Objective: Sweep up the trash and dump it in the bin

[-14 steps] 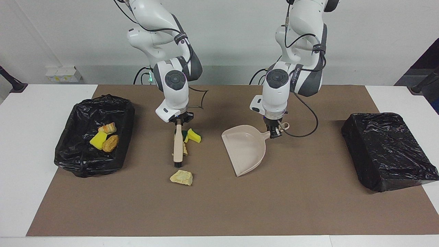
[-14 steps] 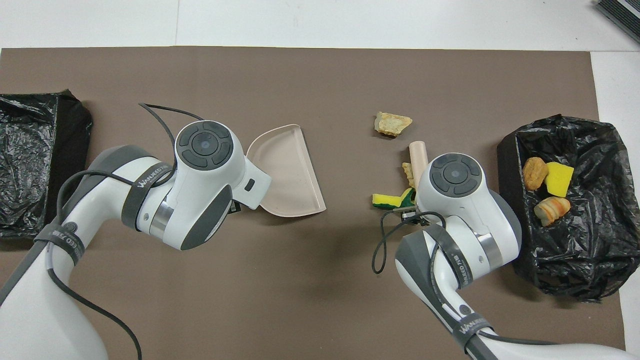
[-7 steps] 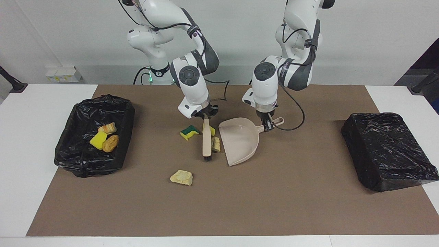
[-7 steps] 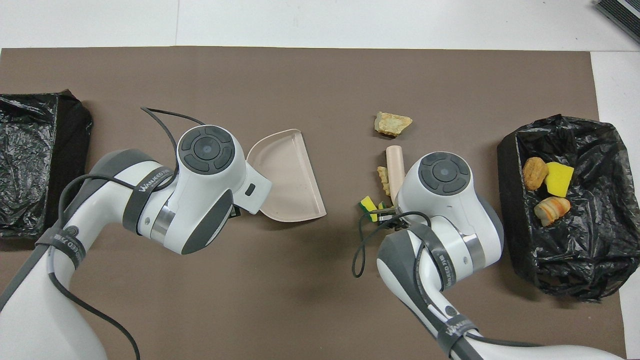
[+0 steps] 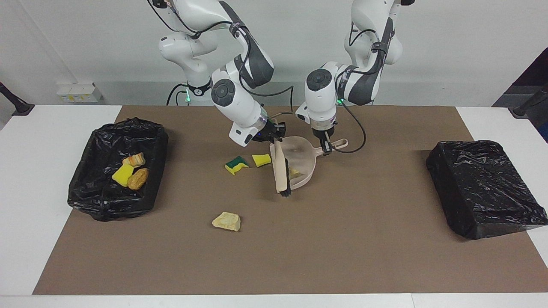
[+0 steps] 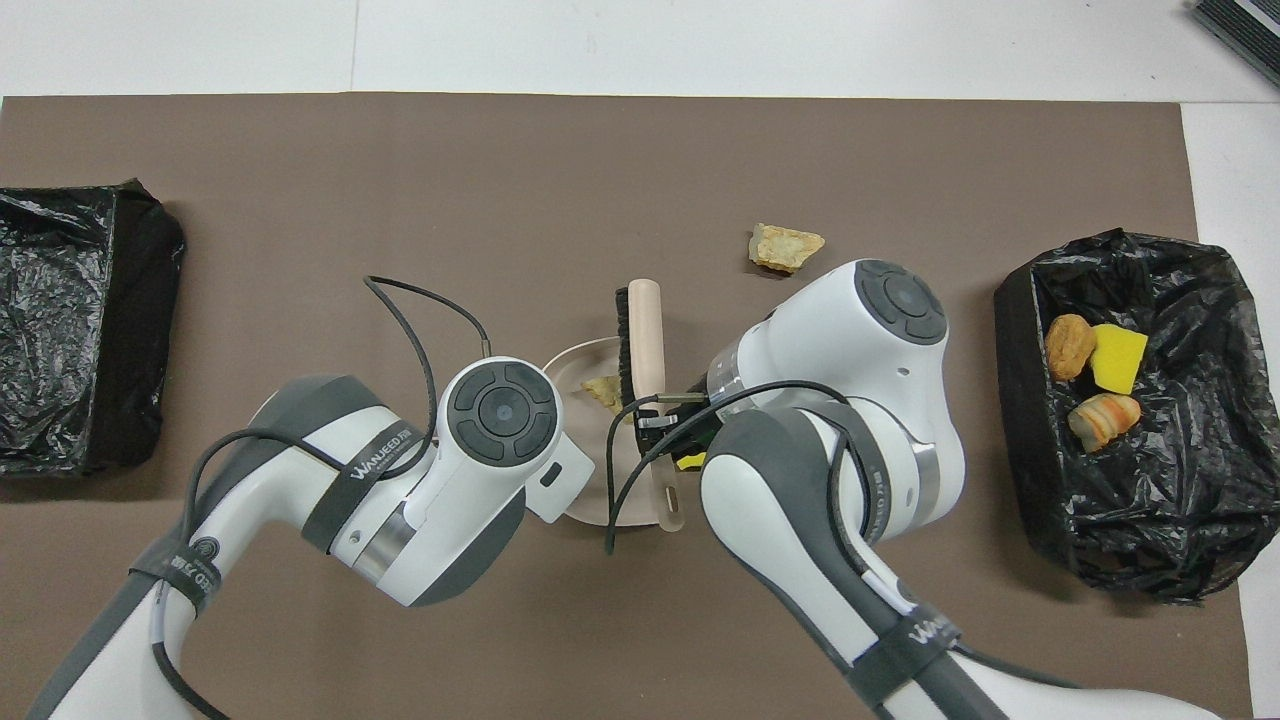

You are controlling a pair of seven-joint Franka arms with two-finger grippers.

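One pale crumbly scrap point(image 5: 294, 173) lay in the dustpan point(image 5: 305, 157) gripped by the left gripper point(image 5: 326, 147), the right gripper point(image 5: 275, 136) clamping the brush point(image 5: 280, 173) against its rim.

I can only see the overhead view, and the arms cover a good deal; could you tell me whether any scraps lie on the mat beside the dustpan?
Observer: Yes. A green-and-yellow sponge and a yellow sponge chunk lie on the mat, outside the dustpan, toward the right arm's end.
Operator: Thank you. Does the left gripper have hold of the dustpan?
Observer: It does. The left gripper is shut on the dustpan's handle.
Operator: And the brush?
Observer: The right gripper is shut on the brush partway along the handle.
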